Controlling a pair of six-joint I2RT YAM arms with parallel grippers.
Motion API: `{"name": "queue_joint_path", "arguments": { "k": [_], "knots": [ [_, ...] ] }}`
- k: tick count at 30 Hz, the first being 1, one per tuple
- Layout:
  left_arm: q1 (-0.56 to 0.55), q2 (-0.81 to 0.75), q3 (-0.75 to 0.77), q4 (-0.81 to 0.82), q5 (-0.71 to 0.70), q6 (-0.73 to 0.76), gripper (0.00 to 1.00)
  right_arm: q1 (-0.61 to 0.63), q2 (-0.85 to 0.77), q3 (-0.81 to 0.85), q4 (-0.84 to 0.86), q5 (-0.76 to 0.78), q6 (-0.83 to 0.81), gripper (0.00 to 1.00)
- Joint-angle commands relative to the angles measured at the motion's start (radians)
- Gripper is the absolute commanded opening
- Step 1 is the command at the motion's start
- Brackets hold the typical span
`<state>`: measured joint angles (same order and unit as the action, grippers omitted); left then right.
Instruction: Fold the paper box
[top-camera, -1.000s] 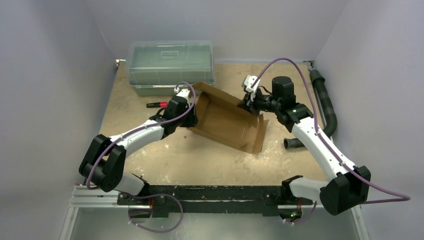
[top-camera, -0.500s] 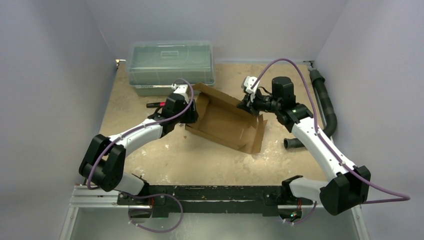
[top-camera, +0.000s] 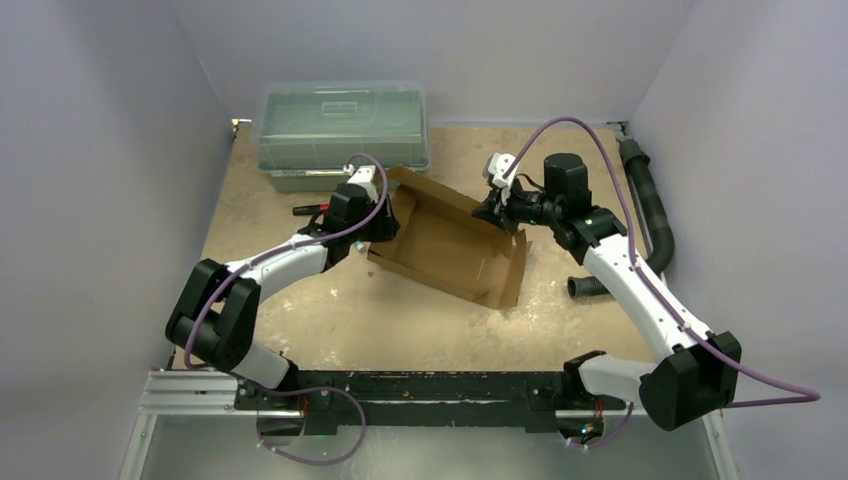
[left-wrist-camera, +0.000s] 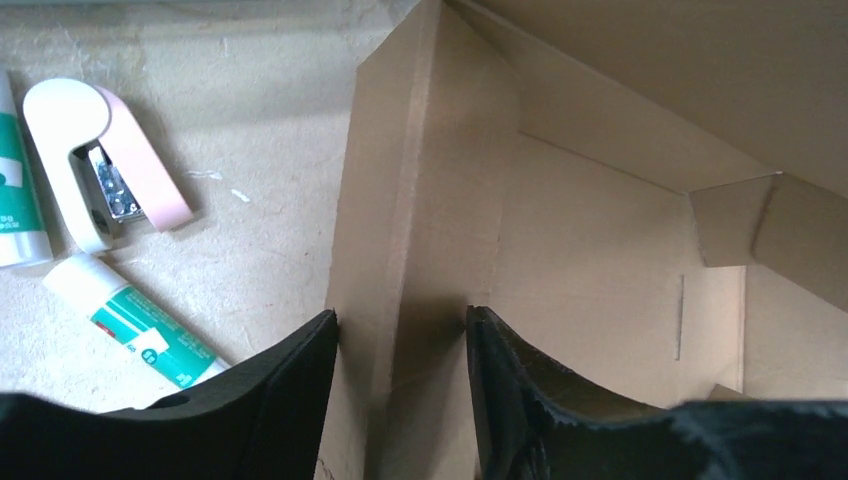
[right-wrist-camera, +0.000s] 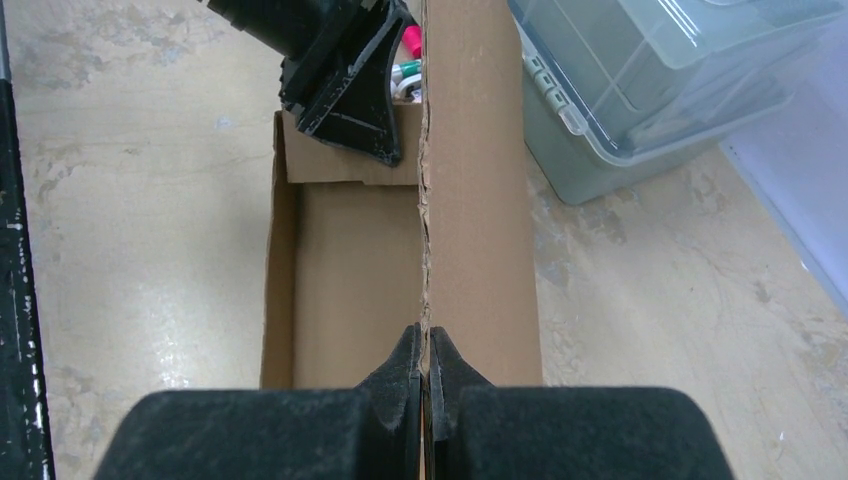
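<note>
The paper box (top-camera: 450, 250) is brown corrugated cardboard, half formed, lying at an angle mid-table with its walls raised. My left gripper (top-camera: 385, 225) is at its left end. In the left wrist view the gripper (left-wrist-camera: 400, 320) is open, one finger outside and one inside the folded end wall (left-wrist-camera: 430, 200), with a gap on the inner side. My right gripper (top-camera: 492, 212) is at the box's far right corner. The right wrist view shows this gripper (right-wrist-camera: 427, 335) shut on the torn top edge of the upright long wall (right-wrist-camera: 480, 200), with the box floor (right-wrist-camera: 345, 270) to its left.
A clear greenish lidded bin (top-camera: 340, 125) stands behind the box at the back left. A red marker (top-camera: 313, 209) lies by the left arm. A pink and white stapler (left-wrist-camera: 100, 150) and a green-labelled glue stick (left-wrist-camera: 130, 320) lie left of the box. A black hose (top-camera: 650, 210) runs along the right wall.
The left jaws have opened wider around the end wall. The left arm has shifted slightly toward the back and the box slightly to the left. The right gripper keeps its hold.
</note>
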<state>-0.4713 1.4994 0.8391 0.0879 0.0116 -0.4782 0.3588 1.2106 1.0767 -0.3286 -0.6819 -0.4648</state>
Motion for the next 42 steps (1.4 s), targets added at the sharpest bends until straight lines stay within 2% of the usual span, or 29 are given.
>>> {"name": "queue_joint_path", "arguments": {
  "k": [1,6,8,9,13,18,21,26,30,32,39,42],
  "knots": [
    [0.008,0.034,0.008,0.008,-0.046,0.033,0.43,0.0,-0.005,-0.006,0.02,-0.051,-0.007,0.0],
    [0.007,0.045,0.0,-0.018,-0.08,0.05,0.11,0.0,0.001,-0.008,0.016,-0.037,-0.006,0.0],
    [0.005,0.044,-0.011,-0.016,-0.085,0.049,0.01,0.0,0.002,-0.009,0.016,-0.033,-0.006,0.0],
    [0.002,0.044,-0.016,-0.015,-0.089,0.048,0.0,0.0,0.003,-0.01,0.015,-0.035,-0.006,0.0],
    [-0.054,0.027,-0.035,-0.025,-0.17,0.055,0.0,0.0,0.011,-0.014,0.018,-0.045,-0.003,0.0],
    [-0.205,0.033,-0.016,-0.114,-0.437,0.056,0.0,0.0,0.023,-0.031,0.035,-0.059,0.008,0.0],
    [-0.235,0.049,-0.028,-0.141,-0.517,0.03,0.0,0.0,0.034,-0.036,0.034,-0.065,0.009,0.0],
    [-0.239,0.06,-0.043,-0.134,-0.53,0.023,0.0,0.0,0.035,-0.047,0.037,-0.058,0.008,0.07],
    [-0.242,0.069,-0.036,-0.125,-0.489,0.031,0.0,0.0,0.031,-0.053,0.038,-0.049,-0.001,0.24],
    [-0.241,0.07,-0.042,-0.112,-0.455,0.028,0.0,0.0,0.029,-0.059,0.041,-0.035,-0.003,0.28],
    [-0.241,0.07,-0.073,-0.066,-0.402,0.01,0.0,0.0,0.029,-0.074,0.069,0.022,0.002,0.26],
    [-0.24,0.07,-0.076,-0.057,-0.4,0.014,0.0,-0.001,0.029,-0.074,0.075,0.041,0.006,0.12]
  ]
}}
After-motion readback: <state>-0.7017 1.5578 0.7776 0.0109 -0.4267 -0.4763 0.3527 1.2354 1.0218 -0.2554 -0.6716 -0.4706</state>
